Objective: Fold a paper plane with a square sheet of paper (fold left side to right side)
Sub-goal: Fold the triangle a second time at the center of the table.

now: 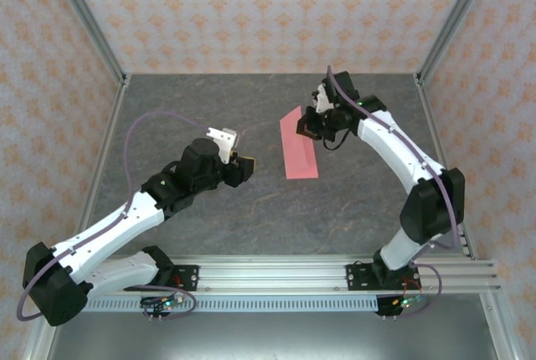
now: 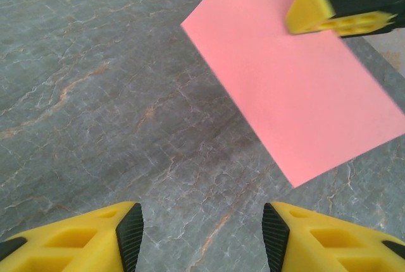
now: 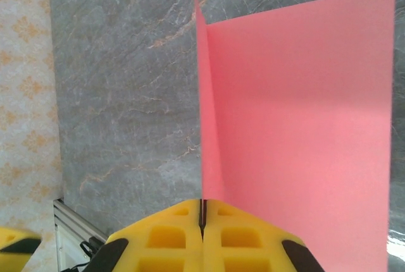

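**Though mid-fold already, nowhere near flying yet**

Going by the top view, got the paper (image 1: 301, 159) lying right of centre on the table (image 1: 193, 109), far end under the right gripper (image 1: 311, 126). Looks like a narrow strip from up there rather than a full square, so reckon on the left-to-right fold being underway. From the right wrist, can see one part flat on the table and a second part standing on edge along its left side, running straight into the closed fingers (image 3: 164, 234). So: clamped shut on that raised flap. Can't tell pressed crease from plain bend at the hinge.

Over on the other side, got the left gripper (image 1: 245, 167) parked near the paper's left edge, not touching it. Jaws roughly half apart, holding nothing, only bare table between the pads (image 2: 131, 234).

Done so far, at a guess: flap lifted up to vertical. Left to do: lay it over onto the right half, line up the edges, press the crease flat. After that, all the nose and wing folds. No point, no wings, no centre crease showing. Calling it early days, maybe the first step half finished.
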Robot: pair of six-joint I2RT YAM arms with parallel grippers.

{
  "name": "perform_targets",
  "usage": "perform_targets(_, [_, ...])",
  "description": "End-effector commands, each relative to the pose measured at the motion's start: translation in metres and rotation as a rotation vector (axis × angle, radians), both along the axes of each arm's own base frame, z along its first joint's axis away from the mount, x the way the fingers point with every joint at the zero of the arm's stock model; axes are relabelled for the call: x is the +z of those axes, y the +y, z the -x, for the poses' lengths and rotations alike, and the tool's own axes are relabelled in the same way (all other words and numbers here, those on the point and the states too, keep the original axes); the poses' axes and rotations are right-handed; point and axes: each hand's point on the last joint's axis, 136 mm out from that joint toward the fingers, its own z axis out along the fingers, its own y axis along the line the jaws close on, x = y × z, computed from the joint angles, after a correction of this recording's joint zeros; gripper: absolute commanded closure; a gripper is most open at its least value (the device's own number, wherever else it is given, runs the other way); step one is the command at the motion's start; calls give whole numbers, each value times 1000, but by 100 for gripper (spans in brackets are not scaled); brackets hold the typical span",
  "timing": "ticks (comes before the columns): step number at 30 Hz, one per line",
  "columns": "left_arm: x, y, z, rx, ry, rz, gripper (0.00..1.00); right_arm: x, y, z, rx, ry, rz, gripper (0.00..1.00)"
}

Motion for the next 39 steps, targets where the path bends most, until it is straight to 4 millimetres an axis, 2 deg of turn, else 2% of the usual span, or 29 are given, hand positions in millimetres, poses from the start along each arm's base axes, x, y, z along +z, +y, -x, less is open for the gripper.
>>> perform_targets(1, [11, 7, -3, 18, -41, -31, 43, -25, 16, -15, -12, 7, 35, 100])
perform_targets(7, [-2, 9, -2, 17, -24, -61, 43, -75, 34, -32, -17, 51, 68, 100])
perform_targets(12, [-13, 9, -2, 3, -1, -97, 43, -94, 38, -39, -75, 74, 53, 99])
perform_targets(15, [-16, 6, -2, -8, 8, -97, 43, -103, 36, -38, -76, 88, 72, 88])
perform_targets(17, [-16, 3, -2, -21, 11, -89, 43, -110, 35, -37, -74, 98, 80, 77])
perform_targets(20, [-18, -3, 0, -56, 15, -78, 43, -114, 33, -41, -75, 104, 78, 66])
perform_targets(23, [-21, -10, 2, -96, 14, -70, 42, -114, 27, -49, -93, 102, 67, 63])
perform_targets(28, [-27, -27, 2, -155, 24, -81, 40, -118, 31, -57, -82, 130, 33, 61])
perform_targets(33, [-38, -57, 6, -234, 35, -138, 38, -124, 27, -61, -97, 141, 39, 61])
perform_targets(39, [-60, -96, 7, -327, 40, -280, 36, -117, 24, -66, -102, 148, 26, 62])
